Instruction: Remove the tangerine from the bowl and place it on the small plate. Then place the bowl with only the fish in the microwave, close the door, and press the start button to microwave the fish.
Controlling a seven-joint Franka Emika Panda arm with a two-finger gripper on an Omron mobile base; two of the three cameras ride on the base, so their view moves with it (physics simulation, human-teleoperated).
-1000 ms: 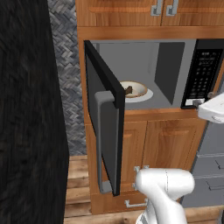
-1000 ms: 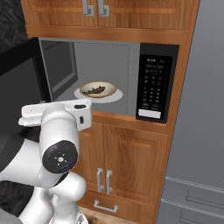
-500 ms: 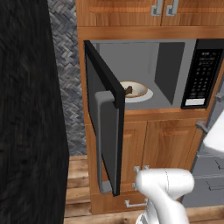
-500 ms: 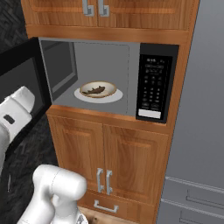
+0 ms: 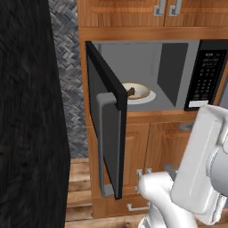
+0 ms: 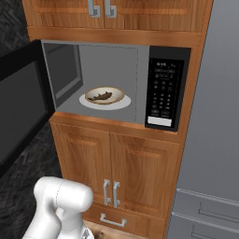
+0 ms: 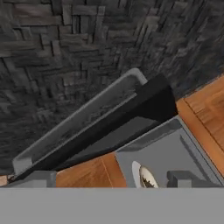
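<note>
The microwave (image 6: 112,65) stands with its door (image 5: 107,133) swung wide to the left, grey bar handle (image 5: 103,142) facing out. Inside, on the pale turntable disc, sits the cream bowl (image 6: 116,98) holding the dark fish (image 6: 101,96); the same bowl (image 5: 139,90) peeks past the door's edge. In the hand view my gripper (image 7: 111,179) is open, its tips far apart, looking at the door's black free side edge (image 7: 127,116) and handle (image 7: 74,120), with a sliver of the bowl (image 7: 142,175) below. The tangerine and the small plate are out of view.
The black keypad panel (image 6: 163,93) is on the microwave's right. Wooden cabinet doors (image 6: 116,158) lie below and more above. A grey panel (image 6: 214,116) fills the right side. A dark woven wall (image 5: 67,67) and a black mass (image 5: 26,111) stand left of the door.
The arm has swung away from in front of the microwave: its hand and forearm have left the right base view, and a large white link now stands at the lower right of the left base view.
</note>
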